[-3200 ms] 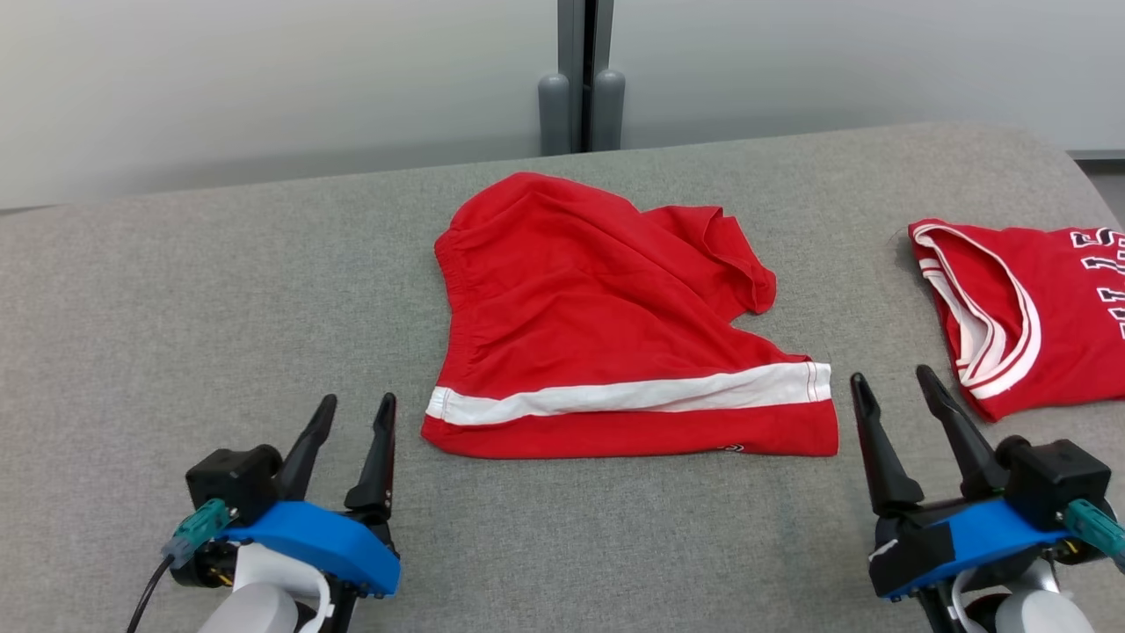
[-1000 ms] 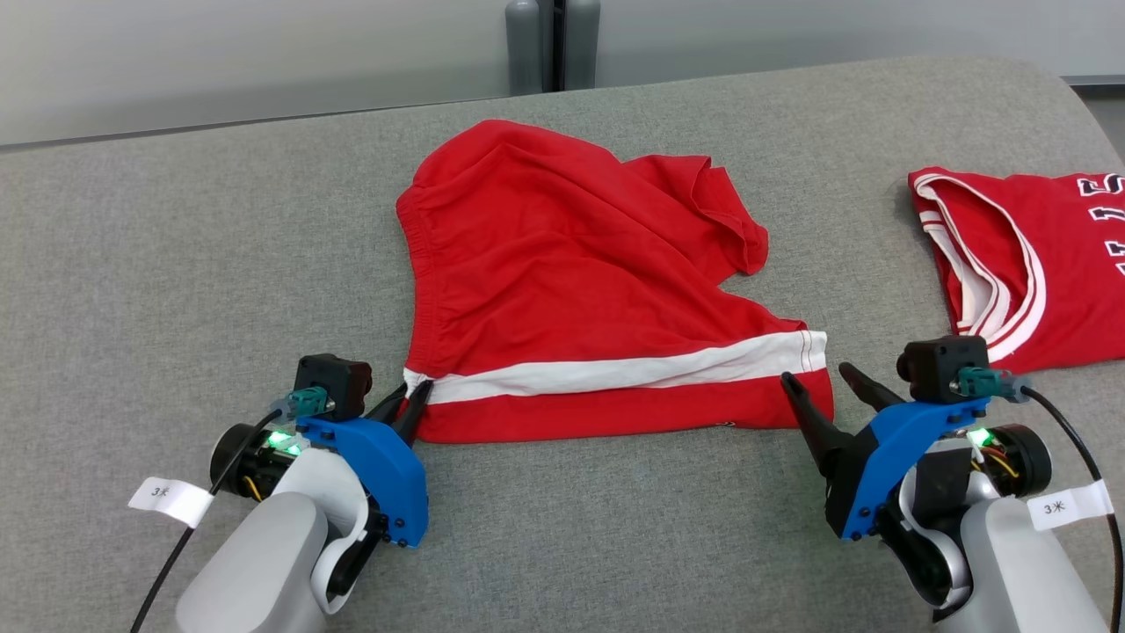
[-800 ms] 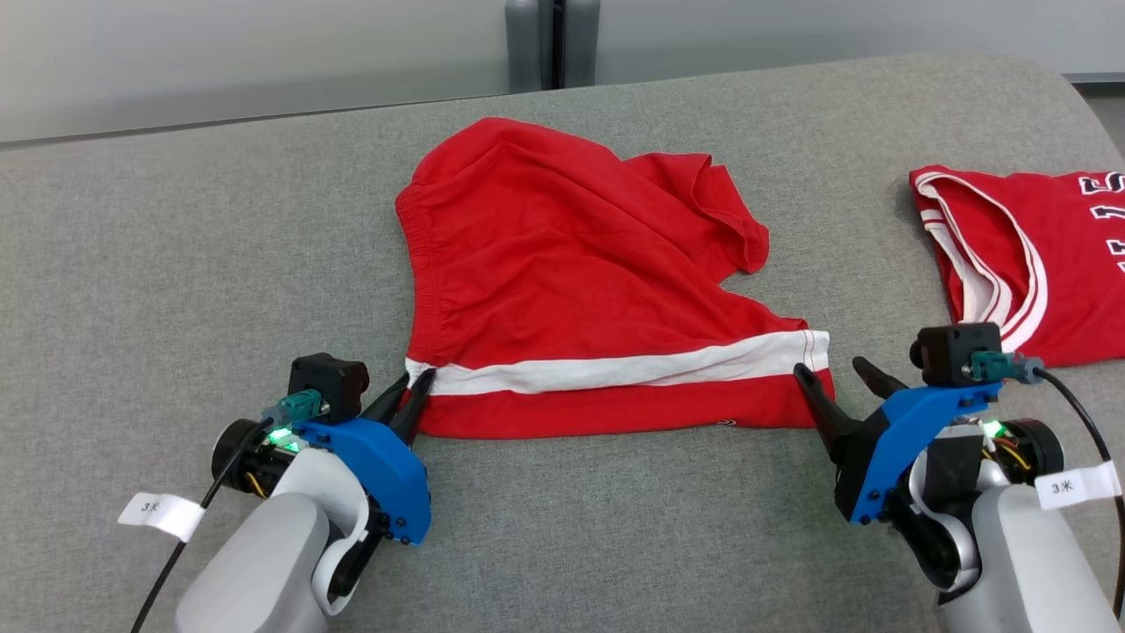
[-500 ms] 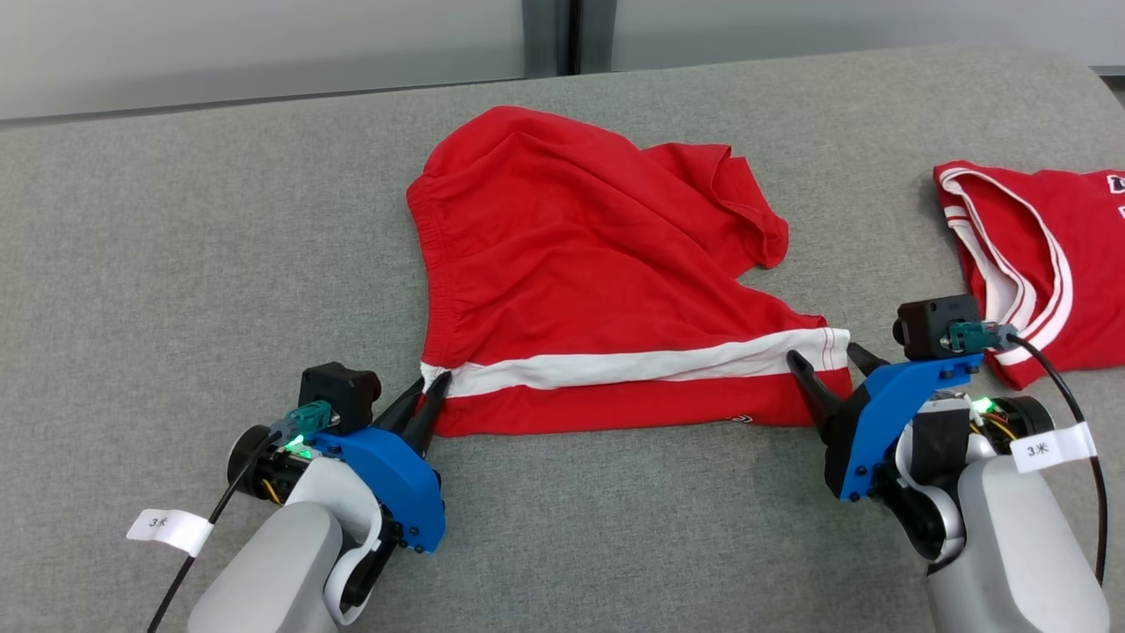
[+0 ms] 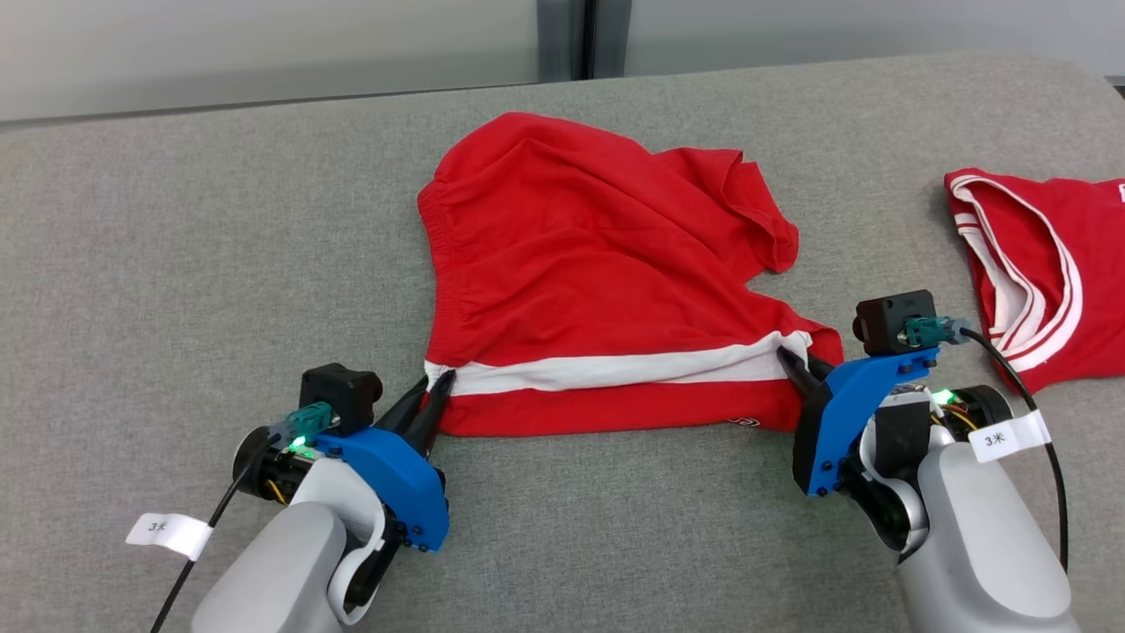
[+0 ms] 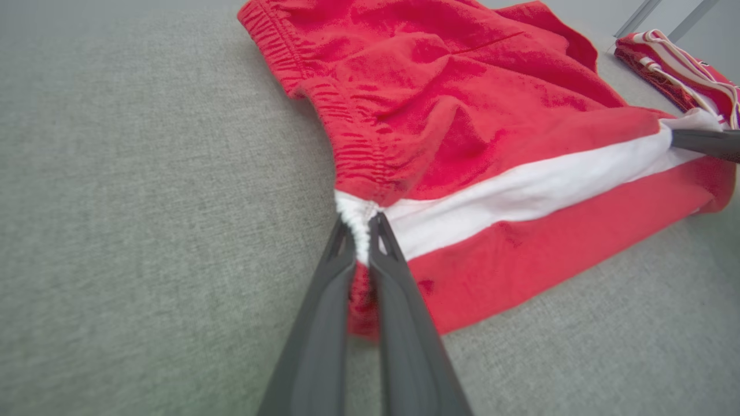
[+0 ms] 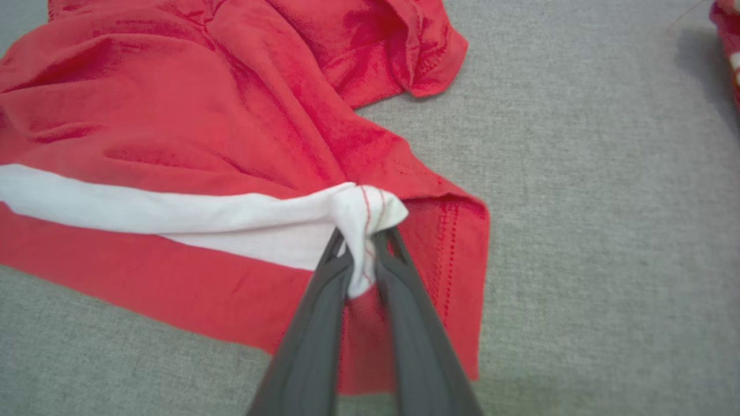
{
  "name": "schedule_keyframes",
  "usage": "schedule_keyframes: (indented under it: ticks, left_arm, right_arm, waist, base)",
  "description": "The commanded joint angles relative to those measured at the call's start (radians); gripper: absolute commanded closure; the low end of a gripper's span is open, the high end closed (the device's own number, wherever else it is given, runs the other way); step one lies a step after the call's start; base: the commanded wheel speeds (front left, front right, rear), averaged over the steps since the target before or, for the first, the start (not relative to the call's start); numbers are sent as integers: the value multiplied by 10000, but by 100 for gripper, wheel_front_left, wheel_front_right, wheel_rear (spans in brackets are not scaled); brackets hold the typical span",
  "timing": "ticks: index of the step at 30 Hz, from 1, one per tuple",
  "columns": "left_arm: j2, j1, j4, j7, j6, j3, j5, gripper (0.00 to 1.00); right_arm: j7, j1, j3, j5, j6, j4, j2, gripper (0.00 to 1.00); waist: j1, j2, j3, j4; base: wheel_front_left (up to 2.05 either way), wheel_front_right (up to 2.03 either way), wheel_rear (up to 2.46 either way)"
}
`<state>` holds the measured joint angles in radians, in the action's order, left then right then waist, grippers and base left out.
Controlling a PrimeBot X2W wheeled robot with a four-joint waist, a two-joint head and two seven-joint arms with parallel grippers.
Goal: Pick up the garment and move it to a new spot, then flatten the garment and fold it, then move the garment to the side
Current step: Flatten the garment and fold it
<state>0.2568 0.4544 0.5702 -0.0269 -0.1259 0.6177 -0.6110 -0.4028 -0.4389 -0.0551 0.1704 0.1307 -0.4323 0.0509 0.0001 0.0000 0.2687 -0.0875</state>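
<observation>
The garment (image 5: 580, 264) is a pair of red shorts with a white side stripe, lying crumpled on the grey table (image 5: 176, 264). My left gripper (image 5: 437, 380) is shut on the stripe's left end at the waistband, seen pinched in the left wrist view (image 6: 363, 222). On the other side, my right gripper (image 5: 795, 356) is shut on the stripe's right end at the leg hem; the right wrist view shows white cloth bunched between its fingers (image 7: 365, 237). The shorts (image 7: 173, 115) still rest on the table.
A second red garment (image 5: 1046, 255) with white trim lies at the right edge of the table, close to my right wrist. A dark post (image 5: 584, 40) stands behind the table's far edge. Bare grey surface spreads to the left and front.
My right gripper has closed on the right end of the white stripe, bunching it up. The left gripper has also closed on the left end. The camera has shifted slightly.
</observation>
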Motion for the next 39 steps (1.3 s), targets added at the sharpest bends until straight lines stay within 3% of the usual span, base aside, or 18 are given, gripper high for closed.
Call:
schedule_keyframes:
  ticks: [1, 6, 11, 16, 20, 24, 28, 31, 39]
  left_arm:
    - [52, 24, -13, -110, -42, -93, -64, 100]
    - [-68, -255, -325, -755, -45, -571, -663, 100]
    - [-225, -776, -1635, -1092, -61, -1195, -2113, 100]
    - [45, -810, -3503, -468, -42, -1543, -3341, 100]
    - [230, 115, -4530, 570, 139, -1843, -3987, 100]
    - [391, 1737, -4569, 1536, 667, -2268, -4360, 100]
    - [456, 3616, -3630, 1682, 982, -2847, -4320, 100]
    - [406, 4983, -2628, 1162, 1068, -3302, -4167, 100]
    - [362, 7473, -598, -876, 762, -3751, -3224, 100]
  right_arm:
    - [55, -13, -19, 101, 1, 52, 30, 100]
    - [462, 281, -118, 398, 1, 725, 256, 100]
    - [741, 826, 141, 812, 1, 2294, 530, 100]
    - [609, 978, 516, 802, 0, 4225, 787, 100]
    - [266, 43, 472, 836, 1, 4954, 981, 100]
    - [416, -1800, 192, 897, 1, 4226, 1288, 100]
    - [1229, -3952, 109, 941, 0, 2630, 1179, 100]
    - [2302, -5496, 169, 559, -10, 1363, 1181, 100]
    - [5616, -8335, 792, -1160, -59, -1220, 908, 100]
  waist:
    - [-1, 0, -60, -47]
    - [-1, 0, -362, -145]
    - [-1, 0, -625, -145]
    - [-1, 0, -468, -26]
    - [-1, 0, 7, -10]
    - [-1, 0, 707, -75]
    - [-1, 0, 1357, -210]
    - [-1, 0, 1631, -259]
    - [-1, 0, 1677, -326]
  base:
    - [0, 0, 0]
    - [0, 0, 0]
    - [0, 0, 0]
    - [0, 0, 0]
    - [0, 0, 0]
    - [0, 0, 0]
    - [0, 0, 0]
    - [0, 0, 0]
    - [0, 0, 0]
